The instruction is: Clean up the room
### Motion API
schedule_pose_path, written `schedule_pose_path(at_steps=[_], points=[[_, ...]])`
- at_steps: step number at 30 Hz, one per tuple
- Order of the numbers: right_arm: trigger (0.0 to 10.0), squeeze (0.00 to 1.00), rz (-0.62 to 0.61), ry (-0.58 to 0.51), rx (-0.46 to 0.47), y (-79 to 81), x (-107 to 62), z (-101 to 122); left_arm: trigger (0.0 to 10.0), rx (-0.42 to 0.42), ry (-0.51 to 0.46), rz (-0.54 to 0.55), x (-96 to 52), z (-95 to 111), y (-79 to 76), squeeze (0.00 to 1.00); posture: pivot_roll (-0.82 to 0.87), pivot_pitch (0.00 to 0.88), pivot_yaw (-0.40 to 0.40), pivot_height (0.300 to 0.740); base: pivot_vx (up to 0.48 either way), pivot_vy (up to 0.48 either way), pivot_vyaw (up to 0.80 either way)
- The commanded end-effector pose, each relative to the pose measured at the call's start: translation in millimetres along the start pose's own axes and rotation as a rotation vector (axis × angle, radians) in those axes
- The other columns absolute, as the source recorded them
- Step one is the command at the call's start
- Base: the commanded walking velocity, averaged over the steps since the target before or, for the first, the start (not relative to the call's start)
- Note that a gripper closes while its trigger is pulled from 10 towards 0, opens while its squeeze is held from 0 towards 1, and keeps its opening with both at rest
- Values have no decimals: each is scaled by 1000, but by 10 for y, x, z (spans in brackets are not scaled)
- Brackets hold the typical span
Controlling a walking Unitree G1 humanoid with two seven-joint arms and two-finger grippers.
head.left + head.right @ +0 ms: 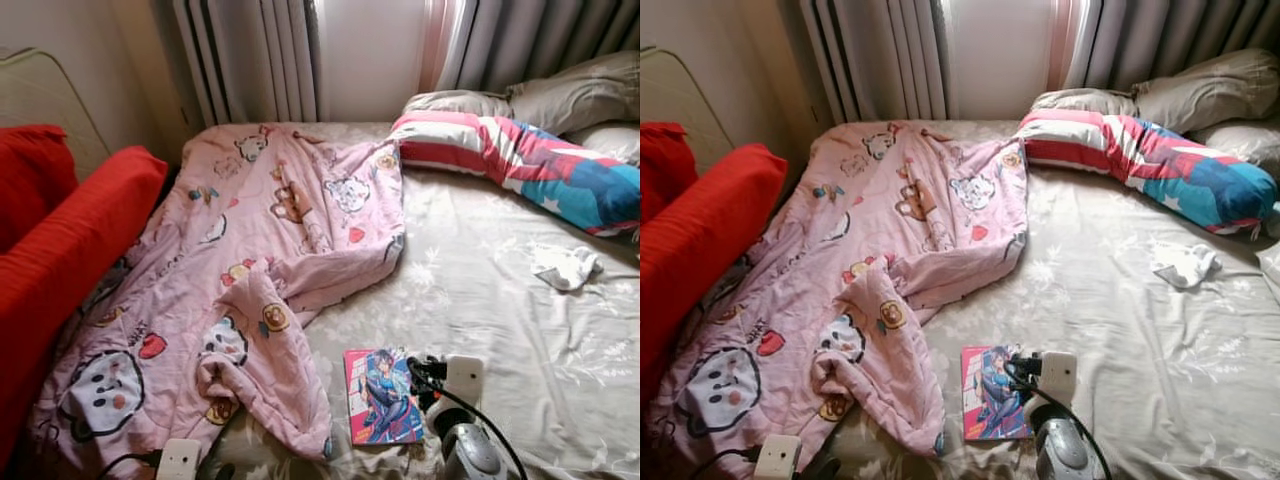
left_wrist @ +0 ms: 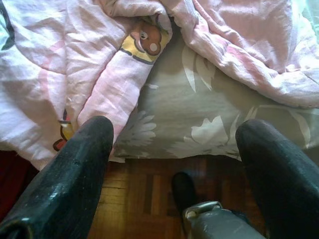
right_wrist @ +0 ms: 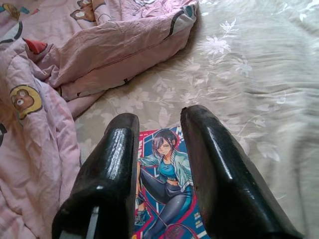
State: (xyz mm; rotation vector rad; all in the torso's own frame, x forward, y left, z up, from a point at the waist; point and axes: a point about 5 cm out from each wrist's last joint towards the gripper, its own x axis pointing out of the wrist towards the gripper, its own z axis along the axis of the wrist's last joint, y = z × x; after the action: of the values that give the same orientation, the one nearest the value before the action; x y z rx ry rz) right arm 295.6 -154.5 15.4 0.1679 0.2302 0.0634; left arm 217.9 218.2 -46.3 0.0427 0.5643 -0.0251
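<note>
Comic book: thin glossy book with a drawn figure on its cover, lying flat on the grey floral bed sheet near the foot edge, just beside the folded corner of the pink cartoon-print quilt.
Right claw: right claw poised directly above the book, its two black fingers slightly parted and empty, the cover visible in the gap between them.
Left claw: left claw low at the bed's foot edge over the wooden floor, fingers spread wide, holding nothing; the quilt's hem lies just ahead of it.
Other clutter: crumpled white cloth on the sheet, well apart from the book; striped red, white and blue bolster pillow at the head end.
Step in hand: approach to picking up the book, by my judgement; no contact yet.
Next move: lower the right claw and catch one edge, since the flat cover offers little to grip.
</note>
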Motion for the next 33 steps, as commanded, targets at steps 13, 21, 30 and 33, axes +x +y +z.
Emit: schedule_pose_path(at_steps=[13, 21, 30, 33], points=[[10000, 0, 14, 44, -36, 46, -3, -55, 10000, -5, 0, 9, -36, -46, 27, 0, 21, 156, 37, 715, 0, 0, 0], [10000, 0, 23, 50, -36, 75, -9, -77, 10000, -1, -1, 9, -43, -51, 37, 0, 23, 153, 40, 670, 0, 0, 0], [10000, 0, 25, 33, -20, 85, -22, -77, 10000, 0, -13, 12, -44, -34, 55, 0, 28, 164, 42, 670, 0, 0, 0], [10000, 0, 24, 33, -19, 80, -27, -81, 10000, 7, -76, 17, -27, 64, 68, 0, 27, 169, 43, 670, 0, 0, 0]])
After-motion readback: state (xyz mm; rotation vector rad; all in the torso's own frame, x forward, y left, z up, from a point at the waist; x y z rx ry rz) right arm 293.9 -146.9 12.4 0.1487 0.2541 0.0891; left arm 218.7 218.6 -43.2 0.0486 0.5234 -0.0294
